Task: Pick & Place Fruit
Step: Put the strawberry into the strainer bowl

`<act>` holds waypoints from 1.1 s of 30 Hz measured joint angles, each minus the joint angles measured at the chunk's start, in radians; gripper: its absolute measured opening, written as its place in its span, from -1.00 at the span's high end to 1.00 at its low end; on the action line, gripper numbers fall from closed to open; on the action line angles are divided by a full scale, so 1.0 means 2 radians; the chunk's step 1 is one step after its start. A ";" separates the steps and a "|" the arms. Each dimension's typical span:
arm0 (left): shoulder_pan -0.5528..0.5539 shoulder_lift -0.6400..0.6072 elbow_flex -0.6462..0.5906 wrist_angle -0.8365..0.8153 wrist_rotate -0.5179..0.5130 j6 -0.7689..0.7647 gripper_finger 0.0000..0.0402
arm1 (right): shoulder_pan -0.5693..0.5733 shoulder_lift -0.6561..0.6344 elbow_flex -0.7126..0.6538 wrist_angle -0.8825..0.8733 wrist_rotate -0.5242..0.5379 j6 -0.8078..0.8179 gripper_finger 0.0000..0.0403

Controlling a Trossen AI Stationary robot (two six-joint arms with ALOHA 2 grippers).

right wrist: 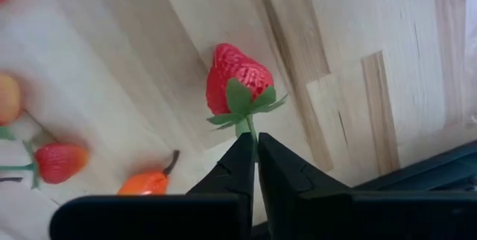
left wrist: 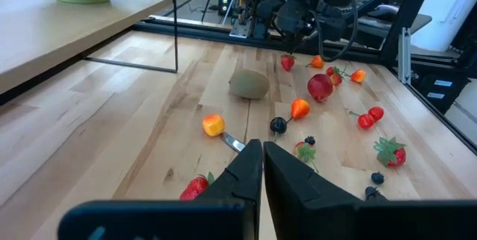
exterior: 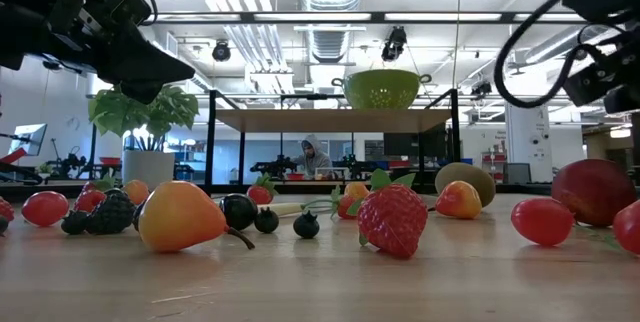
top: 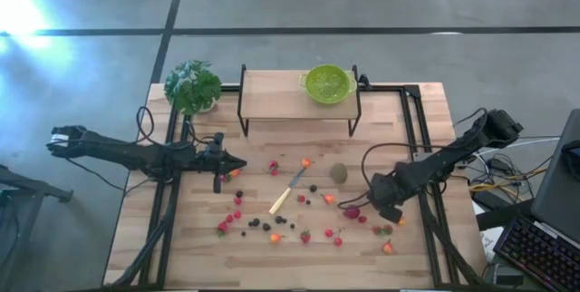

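Toward the right edge of the bench, just inside its right-hand rail, a strawberry [right wrist: 237,78] hangs from the right gripper [right wrist: 250,150] by its thin green stem. The fingers are pinched together on that stem, the leafy cap sits just beyond their tips, and the red body points straight away from the claw, so the berry's long axis runs in line with the fingers. It looks lifted clear of the wood, though contact cannot be ruled out.

Around it, the rest of the fruit [top: 304,212] lies scattered over the middle and front of the bench, a kiwi [top: 338,172] and a knife [top: 286,193] among the pieces. The likely goal is the green colander [top: 328,83] on the raised shelf [top: 272,97] at the back edge, which lies well apart from this claw, rearward and toward the centre.

The left gripper [left wrist: 262,167] hovers near the left rail with its fingers together on nothing.
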 joint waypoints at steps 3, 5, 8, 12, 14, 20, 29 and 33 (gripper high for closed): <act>0.000 0.000 0.000 0.000 0.000 0.000 0.90 | 0.000 -0.002 0.018 0.000 0.004 -0.014 0.96; 0.000 0.000 0.000 0.000 0.000 0.000 0.90 | 0.000 -0.006 0.034 0.000 0.013 -0.027 0.96; 0.000 0.000 0.000 0.000 0.000 0.000 0.90 | -0.001 -0.012 0.062 0.000 0.033 -0.048 0.96; 0.000 0.000 0.000 0.000 0.000 0.000 0.90 | -0.015 -0.020 0.103 -0.002 0.068 -0.084 0.96; 0.000 0.000 0.000 0.000 0.000 0.000 0.90 | -0.028 -0.020 0.125 -0.002 0.091 -0.112 0.96; 0.000 0.000 0.000 -0.001 0.000 0.000 0.90 | -0.091 -0.020 0.199 -0.004 0.156 -0.220 0.96; 0.000 0.000 0.000 0.000 0.000 0.000 0.90 | -0.240 -0.020 0.315 0.029 0.192 -0.358 0.96; 0.000 0.000 0.000 0.000 0.000 0.000 0.90 | -0.322 -0.014 0.344 0.064 0.163 -0.385 0.96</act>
